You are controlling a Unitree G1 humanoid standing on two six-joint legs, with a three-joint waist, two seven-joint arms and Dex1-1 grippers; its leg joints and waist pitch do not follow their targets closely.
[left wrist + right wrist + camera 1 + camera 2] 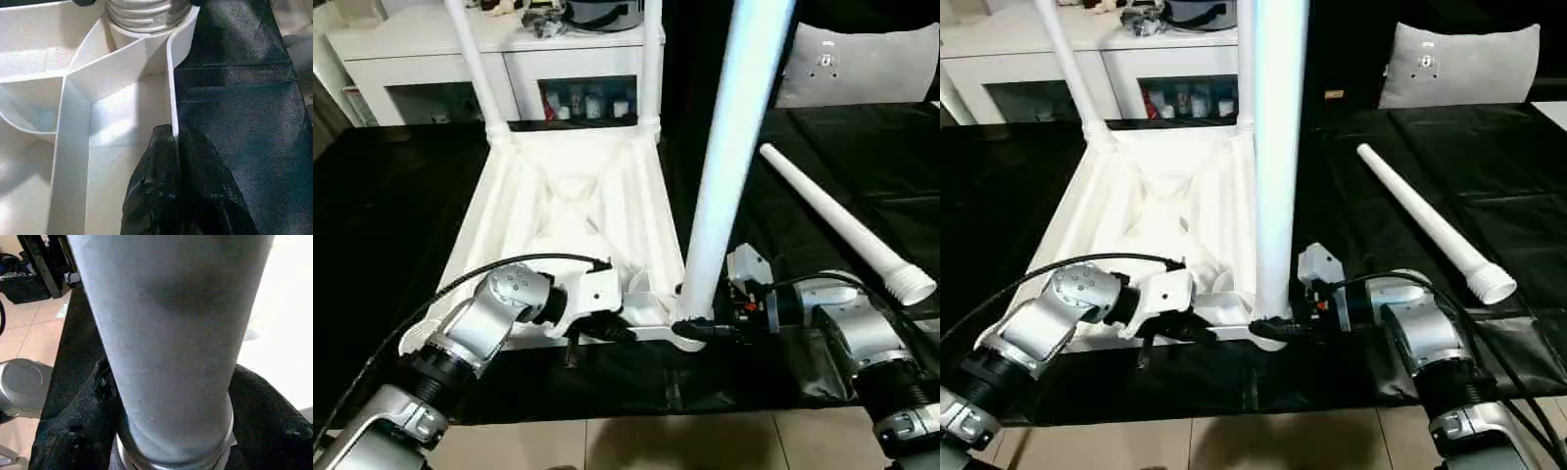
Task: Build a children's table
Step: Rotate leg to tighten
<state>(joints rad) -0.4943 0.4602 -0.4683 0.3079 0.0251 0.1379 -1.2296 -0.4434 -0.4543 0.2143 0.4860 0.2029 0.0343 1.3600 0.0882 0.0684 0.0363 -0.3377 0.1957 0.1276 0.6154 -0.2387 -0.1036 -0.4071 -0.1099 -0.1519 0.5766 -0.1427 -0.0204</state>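
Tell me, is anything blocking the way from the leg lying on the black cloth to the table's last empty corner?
Yes, the standing leg and both arms are in the way. The loose leg lies apart on the black cloth, right of the upturned tabletop. The near-left corner sits behind the left gripper and its forearm.

The right gripper (697, 331) straddles the base of a tall white round plastic leg (736, 137) standing in the near corner socket of the upturned white ribbed plastic tabletop (570, 211). Just beside it, the left gripper (617, 331) pinches the tabletop's near rim. Beyond the right gripper, a loose white tapered leg (842, 221) lies on the black table cover (382, 215).
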